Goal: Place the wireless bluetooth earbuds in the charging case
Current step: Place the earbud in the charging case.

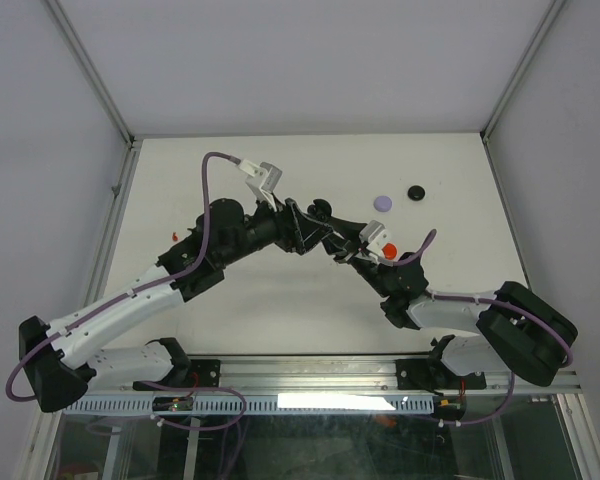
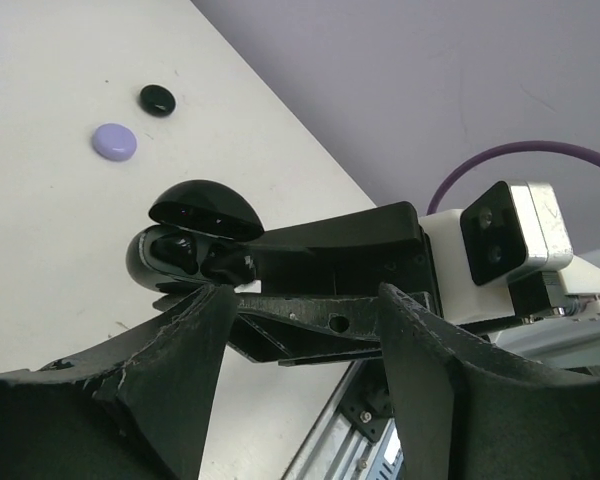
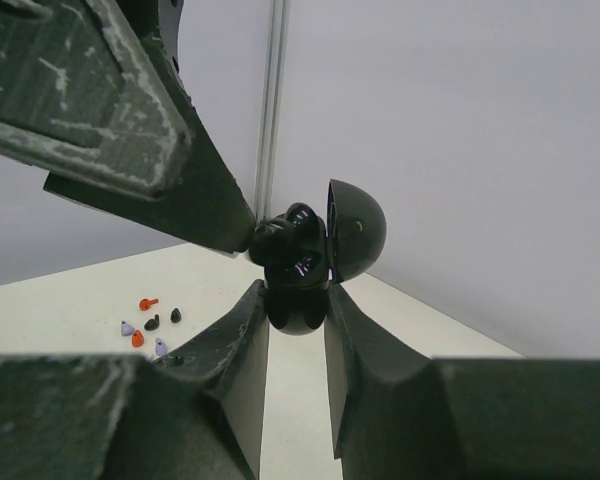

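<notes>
Right wrist view shows you your right gripper (image 3: 296, 300) pinched on the base of the black charging case (image 3: 352, 230), lid swung open, held above the table (image 3: 80, 290), with your left gripper (image 2: 308, 300) spread wide just beside it, gripping nothing.

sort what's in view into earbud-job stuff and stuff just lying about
For the job: glossy black clamshell charging case, lid open, clamped in the right claw; black earbud at its mouth; open left claw.
Lying about: flat round lilac disc; flat round black disc; small orange, black and lilac bits.
</notes>
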### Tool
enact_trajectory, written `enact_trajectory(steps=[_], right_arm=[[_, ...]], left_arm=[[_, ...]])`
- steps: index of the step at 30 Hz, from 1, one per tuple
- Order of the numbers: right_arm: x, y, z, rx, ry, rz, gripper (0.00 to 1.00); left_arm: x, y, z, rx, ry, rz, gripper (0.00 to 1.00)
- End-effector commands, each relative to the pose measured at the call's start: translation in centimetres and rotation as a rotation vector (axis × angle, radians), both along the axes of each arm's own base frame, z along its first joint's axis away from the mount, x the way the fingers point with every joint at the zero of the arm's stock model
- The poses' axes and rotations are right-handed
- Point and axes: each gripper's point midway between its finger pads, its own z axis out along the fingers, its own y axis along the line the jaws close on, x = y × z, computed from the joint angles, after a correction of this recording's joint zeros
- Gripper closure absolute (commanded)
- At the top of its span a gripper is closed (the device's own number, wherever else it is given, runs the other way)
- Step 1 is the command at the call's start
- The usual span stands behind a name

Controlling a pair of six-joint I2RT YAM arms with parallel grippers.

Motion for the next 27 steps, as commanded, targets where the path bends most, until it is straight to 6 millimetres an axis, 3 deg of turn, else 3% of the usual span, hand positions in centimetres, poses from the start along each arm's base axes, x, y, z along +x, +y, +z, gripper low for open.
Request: enact_trajectory(steps=[1,10,22,27], right_arm=[[-0.6,-0.1,3.5,0.079,-0.069,0.012,1.0],[-0.4,0.1,3.3,0.075,-0.064,0.017,1.0],[-1.2,0.7,1.1,-0.043,-0.001,0.085,1.0],[-2.3,0.4,0.4,-0.096,0.044,0.196,1.0]], left_arm=[[-1.0,-0.8,3.0,-0.049,-0.072,-0.09,0.38],[-1.4,-1.7,3.5,-0.059,-0.078,-0.142,0.37],[0.1,3.2,5.0,0.072,-0.152,-0.034,0.33],[2.0,5.2,3.7,0.058,-0.088,-0.098,0.31]])
